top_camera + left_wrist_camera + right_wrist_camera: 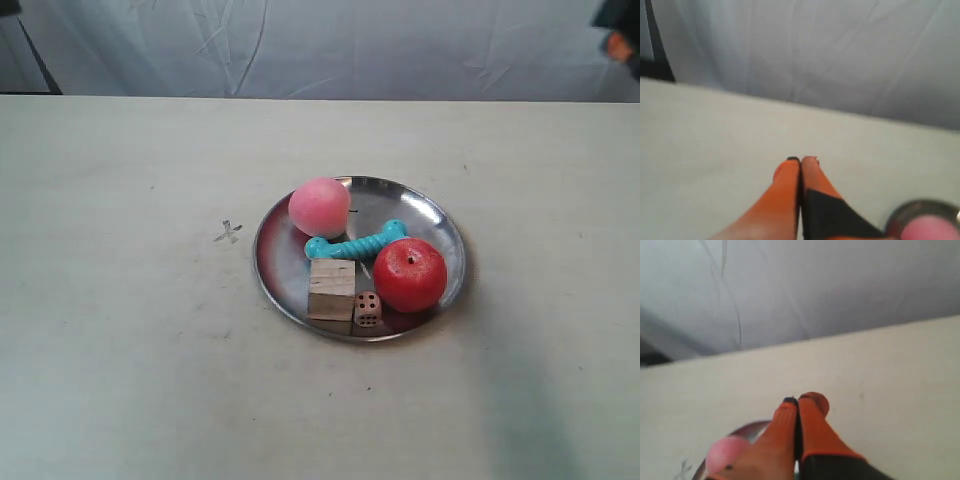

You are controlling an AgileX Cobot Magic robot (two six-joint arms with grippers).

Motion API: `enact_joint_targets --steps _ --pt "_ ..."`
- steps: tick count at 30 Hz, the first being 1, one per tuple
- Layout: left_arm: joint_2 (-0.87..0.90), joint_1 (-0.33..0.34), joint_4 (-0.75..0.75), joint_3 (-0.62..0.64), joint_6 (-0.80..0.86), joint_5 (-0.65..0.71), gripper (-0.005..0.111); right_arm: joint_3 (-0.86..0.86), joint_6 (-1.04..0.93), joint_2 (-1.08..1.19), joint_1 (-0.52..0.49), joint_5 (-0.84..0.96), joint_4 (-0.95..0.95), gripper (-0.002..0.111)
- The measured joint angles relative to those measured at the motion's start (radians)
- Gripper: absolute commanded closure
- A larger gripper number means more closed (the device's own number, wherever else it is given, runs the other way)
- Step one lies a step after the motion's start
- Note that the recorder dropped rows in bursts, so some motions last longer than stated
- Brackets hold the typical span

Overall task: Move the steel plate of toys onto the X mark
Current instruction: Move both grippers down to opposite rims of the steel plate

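The steel plate [430,215] lies mid-table in the exterior view, holding the pink ball [319,207], teal dog-bone [356,243], red apple [409,275], wooden cube [331,290] and small die [367,308]. The faint X mark [228,232] is drawn on the table just beyond the plate's rim on the exterior view's left. My left gripper [801,161] is shut and empty above bare table, with the plate [912,210] and ball [932,228] at the frame corner. My right gripper [799,400] is shut and empty, high to the right of the plate [747,430] and ball [725,452].
The beige tabletop [120,350] runs wide around the plate. A wrinkled pale cloth backdrop [330,45] hangs behind the far edge. Part of an arm [622,40] shows at the exterior view's top right corner.
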Motion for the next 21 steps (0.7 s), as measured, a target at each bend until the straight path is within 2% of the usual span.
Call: enact_joint_targets --steps 3,7,8,10,14,15,17,21 --pt "0.196 0.0 0.023 -0.142 0.031 0.24 0.107 -0.125 0.039 0.215 0.0 0.151 -0.057 0.109" --pt "0.383 0.0 -0.054 -0.226 0.107 0.429 0.107 -0.209 0.2 0.415 0.002 0.205 -0.232 0.108" --pt "0.423 0.0 -0.101 -0.233 0.152 0.462 0.107 -0.224 0.248 0.461 0.002 0.214 -0.294 0.105" --pt "0.488 0.0 -0.203 -0.239 0.246 0.512 0.107 -0.246 0.327 0.531 0.002 0.234 -0.397 0.092" --pt "0.593 0.0 -0.428 -0.239 0.446 0.583 0.107 -0.26 0.434 0.627 0.002 0.314 -0.537 0.051" --pt "0.608 0.0 -0.482 -0.239 0.483 0.591 0.107 -0.26 0.443 0.639 0.002 0.34 -0.552 0.045" --pt "0.637 0.0 -0.589 -0.241 0.584 0.603 0.104 -0.262 0.452 0.65 0.002 0.382 -0.567 0.04" --pt "0.673 0.0 -0.76 -0.244 0.776 0.623 0.09 -0.262 0.462 0.651 0.002 0.437 -0.576 0.044"
